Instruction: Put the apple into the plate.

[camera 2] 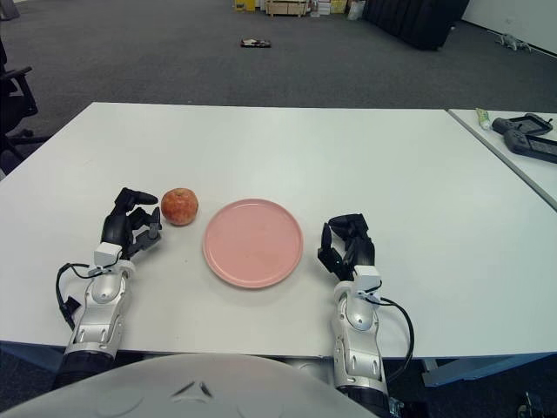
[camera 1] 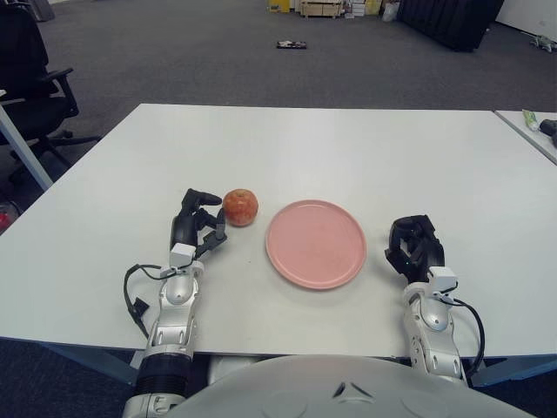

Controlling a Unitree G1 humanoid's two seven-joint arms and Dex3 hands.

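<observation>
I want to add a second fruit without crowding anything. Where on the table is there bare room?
The far half of the table, beyond the apple and pink plate, is bare. So is the strip right of the right hand. The crowded spot is between the left hand and the plate, where the apple sits.

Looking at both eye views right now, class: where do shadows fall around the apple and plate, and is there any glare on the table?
Left eye view: the apple casts only a faint, soft shadow at its base, and the plate shows a thin dark edge along its near rim. Right eye view: the white table is evenly lit with no glare spot. The left hand is beside the apple; the right hand is right of the plate.
</observation>
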